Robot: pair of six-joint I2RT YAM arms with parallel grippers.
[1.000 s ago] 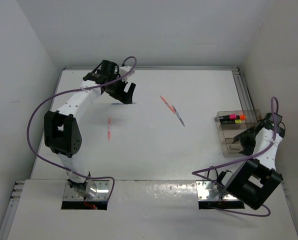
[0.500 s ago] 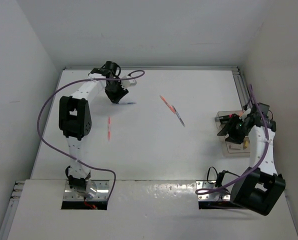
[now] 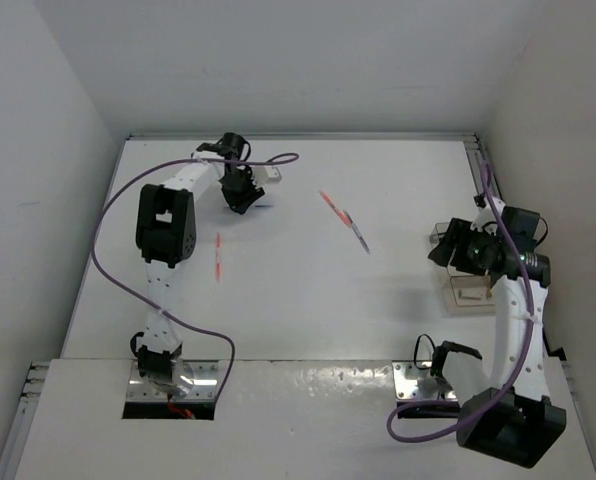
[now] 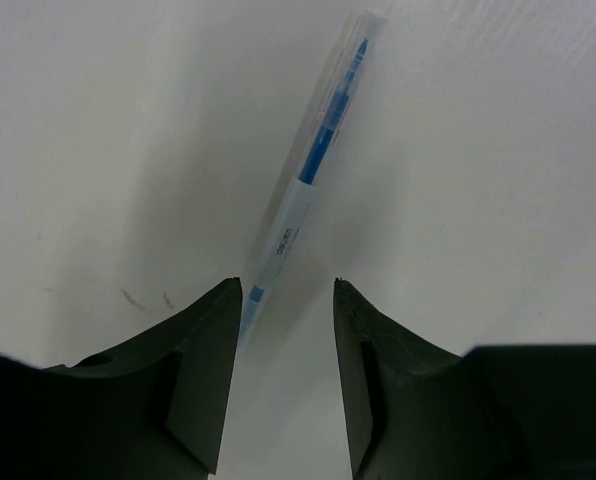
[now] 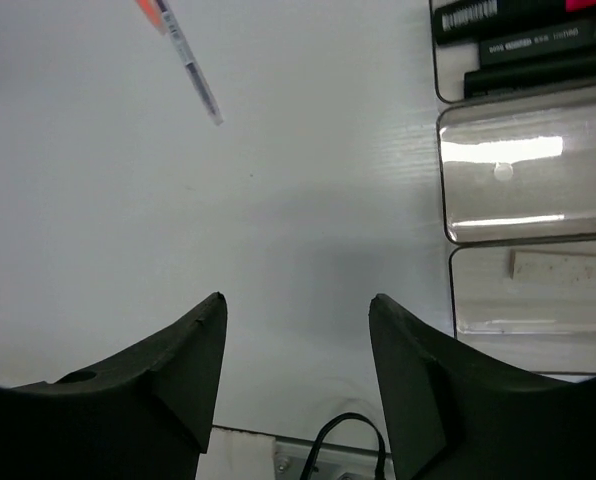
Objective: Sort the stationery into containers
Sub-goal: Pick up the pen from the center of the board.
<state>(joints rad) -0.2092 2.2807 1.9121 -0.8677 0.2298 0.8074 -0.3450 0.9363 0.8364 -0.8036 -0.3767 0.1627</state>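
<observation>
Left claw [image 4: 283,292] is down low over the far-left part of the worktop [image 3: 308,310], jaws partly apart. The near end of a blue pen [image 4: 300,205] sits between the tips. It leans on one finger [image 4: 213,330] with a clear gap to the other, so nothing is clamped. The pen lies flat, running away from the claw and slanting a little to the right.

Over to the right claw [image 5: 296,300]: jaws wide, nothing between them, hovering above bare worktop close to the right edge. Just beside it, three boxes line up along that edge. The far box [image 5: 436,60] holds black highlighters [image 5: 538,40] lying side by side, one with a pink end. The middle box [image 5: 508,200] catches the glare. The near box [image 5: 498,305] carries one small tan eraser [image 5: 556,264].

Ahead of this claw, off to its left, a thin clear pen [image 5: 193,75] lies near the worktop's middle, with an orange pen [image 3: 328,200] end to end beyond it; whether they touch, I cannot tell. A red pen [image 3: 218,258] lies alone on the left half, beside the left arm's elbow.
</observation>
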